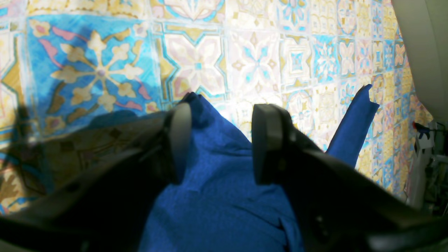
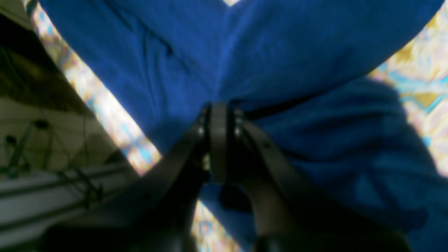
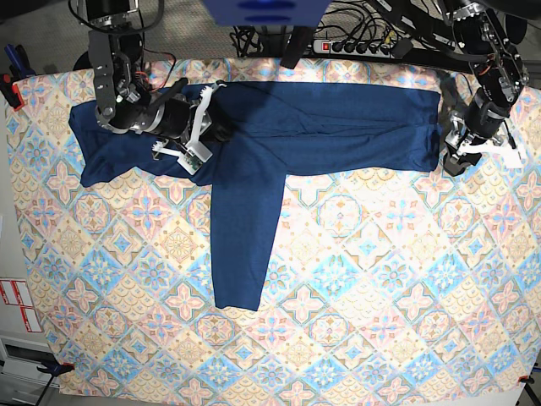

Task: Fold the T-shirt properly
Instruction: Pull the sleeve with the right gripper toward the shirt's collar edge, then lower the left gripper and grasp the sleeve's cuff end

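A: Two fingers (image 1: 180, 140) of left gripper (image 1: 222, 143) spread apart, straddling T-shirt (image 1: 217, 196); nothing pinched.
B: Noted. Right wrist view?
A: Right gripper (image 2: 219, 140) clenched above T-shirt (image 2: 280, 56), holding nothing.
B: Base view?
A: T-shirt (image 3: 321, 131) spread along far side of patterned cloth (image 3: 355, 321), one sleeve trailing toward near edge.

Navy T-shirt (image 3: 254, 194), floral-tiled tablecloth (image 3: 380, 279)
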You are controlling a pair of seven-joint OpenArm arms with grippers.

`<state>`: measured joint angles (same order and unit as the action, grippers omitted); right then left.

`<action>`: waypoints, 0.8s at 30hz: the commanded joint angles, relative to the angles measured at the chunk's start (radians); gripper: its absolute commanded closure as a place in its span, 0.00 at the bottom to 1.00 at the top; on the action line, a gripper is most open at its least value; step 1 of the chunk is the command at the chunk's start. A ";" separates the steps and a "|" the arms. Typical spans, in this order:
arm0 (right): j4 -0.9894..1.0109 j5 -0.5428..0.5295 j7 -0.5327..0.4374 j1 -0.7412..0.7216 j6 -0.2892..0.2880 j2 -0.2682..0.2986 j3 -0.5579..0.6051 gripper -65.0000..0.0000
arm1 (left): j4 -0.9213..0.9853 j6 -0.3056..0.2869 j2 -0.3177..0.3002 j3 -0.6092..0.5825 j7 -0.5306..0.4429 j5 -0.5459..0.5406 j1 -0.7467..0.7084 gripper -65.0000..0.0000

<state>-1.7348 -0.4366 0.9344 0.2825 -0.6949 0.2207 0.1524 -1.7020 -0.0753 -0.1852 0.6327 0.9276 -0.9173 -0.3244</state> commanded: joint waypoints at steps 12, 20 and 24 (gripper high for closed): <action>0.042 -0.020 0.245 -0.042 -0.003 0.009 -0.010 0.64 | -0.017 -0.007 -0.013 0.005 -0.006 -0.015 0.028 0.57; -0.041 -0.021 0.214 -0.079 -0.003 0.009 -0.090 0.69 | -0.033 -0.007 -0.018 -0.040 -0.005 -0.016 0.086 0.57; -0.090 -0.021 0.208 -0.118 -0.003 0.004 -0.150 0.69 | -0.057 -0.007 -0.018 -0.104 -0.005 -0.012 0.101 0.57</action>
<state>-1.8038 -0.4419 1.1664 0.1860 -0.6956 0.2218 0.0032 -1.7451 -0.0753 -0.1974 0.5297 0.9234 -0.9173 -0.2272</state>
